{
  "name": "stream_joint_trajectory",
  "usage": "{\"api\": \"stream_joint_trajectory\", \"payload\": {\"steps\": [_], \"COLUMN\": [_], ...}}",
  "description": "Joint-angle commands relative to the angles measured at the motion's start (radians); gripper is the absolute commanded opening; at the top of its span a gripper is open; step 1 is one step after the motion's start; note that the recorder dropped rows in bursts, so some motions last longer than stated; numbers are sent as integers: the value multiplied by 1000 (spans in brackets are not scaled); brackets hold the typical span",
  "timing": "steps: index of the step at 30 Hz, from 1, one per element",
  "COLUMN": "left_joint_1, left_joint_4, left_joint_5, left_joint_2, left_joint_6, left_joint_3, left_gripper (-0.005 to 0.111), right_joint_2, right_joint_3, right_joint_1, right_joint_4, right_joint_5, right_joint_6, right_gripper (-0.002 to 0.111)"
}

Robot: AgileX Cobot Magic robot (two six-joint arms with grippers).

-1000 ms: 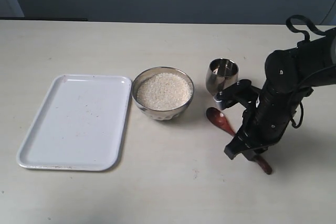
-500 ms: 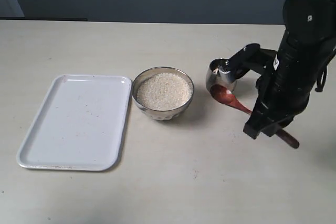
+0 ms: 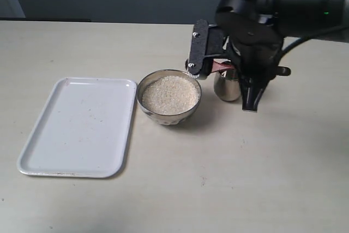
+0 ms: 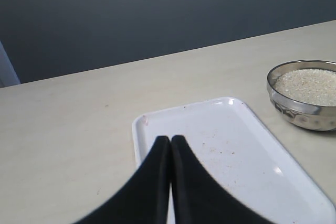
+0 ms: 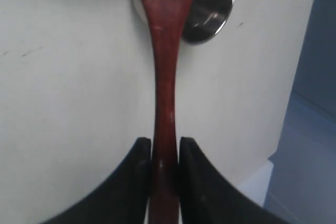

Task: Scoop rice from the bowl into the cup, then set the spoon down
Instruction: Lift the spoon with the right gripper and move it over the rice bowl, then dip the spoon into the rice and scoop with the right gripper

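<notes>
Right fingers clamped on spoon handle, raised by cup, rice heaped in bowl, left fingers pressed together, holding nothing, tray beyond

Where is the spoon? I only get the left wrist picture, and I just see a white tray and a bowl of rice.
Observer: The right gripper has it, shut on the thin handle of the spoon.
Operator: Is there a cup too?
Observer: Yes, a shiny steel cup stands on the table beside the bowl.
Operator: Is the spoon in the rice?
Observer: No. It is lifted, and its scoop end lines up with the cup in the right wrist view.
</notes>
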Motion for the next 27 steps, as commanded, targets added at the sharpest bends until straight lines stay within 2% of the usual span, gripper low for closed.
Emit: {"api": "stream_joint_trajectory", "payload": {"steps": [1, 9, 18, 27], "left_joint_1": [-5, -5, -5, -5], "left_joint_4": [-1, -1, -1, -1], "left_joint_5": [-11, -11, -11, -11], "left_joint_2": [-4, -4, -4, -4], "left_joint_6": [-5, -5, -5, -5], "left_joint_3": [-2, -2, -2, -2], "left_gripper": [1, 1, 1, 1], "right_joint_2": [114, 267, 314, 373], "right_joint_3": [-101, -230, -230, -230], "right_joint_1": [12, 17, 29, 90], "right_joint_4": [-64, -48, -90, -151], "right_joint_5": [-9, 30, 40, 18], "right_joint_6": [-6, -15, -33, -30], "right_gripper": [-1, -1, -1, -1]}}
